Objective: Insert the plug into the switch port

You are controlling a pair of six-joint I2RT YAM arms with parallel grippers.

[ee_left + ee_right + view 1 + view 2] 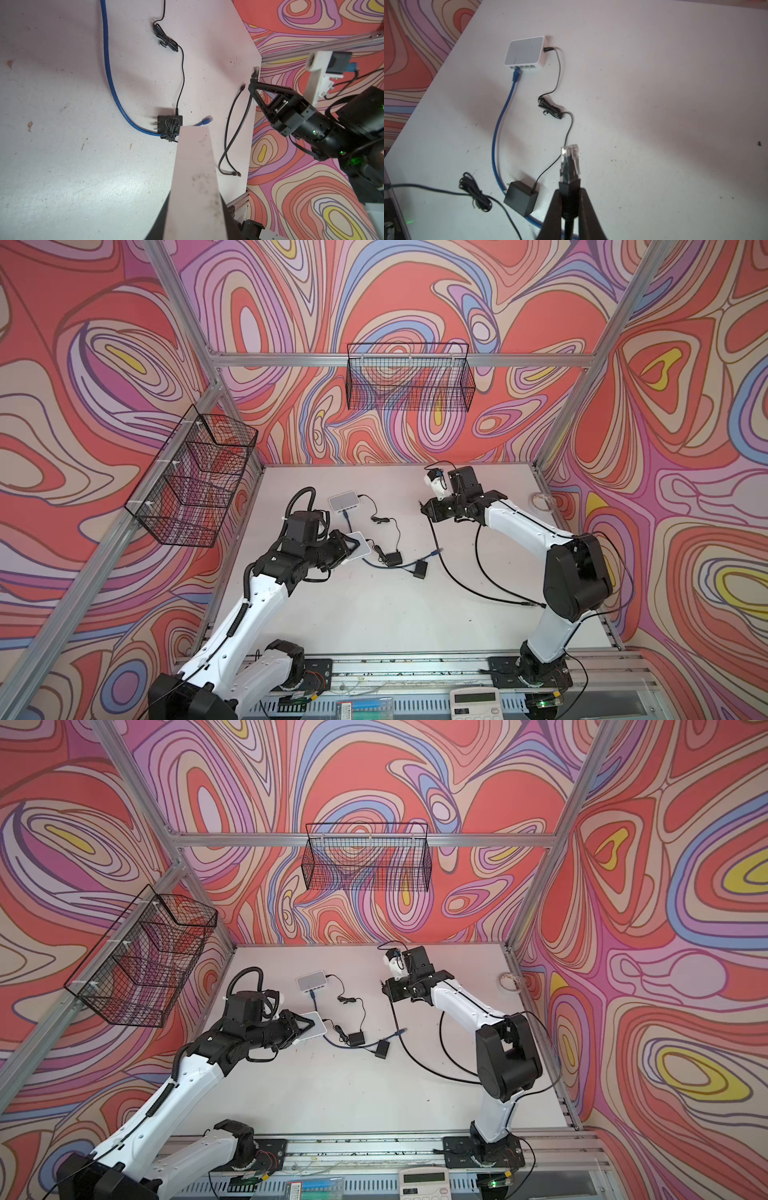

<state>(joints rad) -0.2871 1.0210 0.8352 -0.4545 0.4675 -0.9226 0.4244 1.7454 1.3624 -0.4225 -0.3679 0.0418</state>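
Right gripper (569,189) around plug (569,164), plain only in wrist views

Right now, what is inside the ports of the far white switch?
A blue plug sits in one port of the switch, its tip hidden inside. Other ports are too small to judge.

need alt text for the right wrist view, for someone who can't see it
The right gripper is shut on the black boot of a clear plug that points out over a white table. Beyond it lies a white switch with a blue cable in one port, and a black adapter sits nearer.
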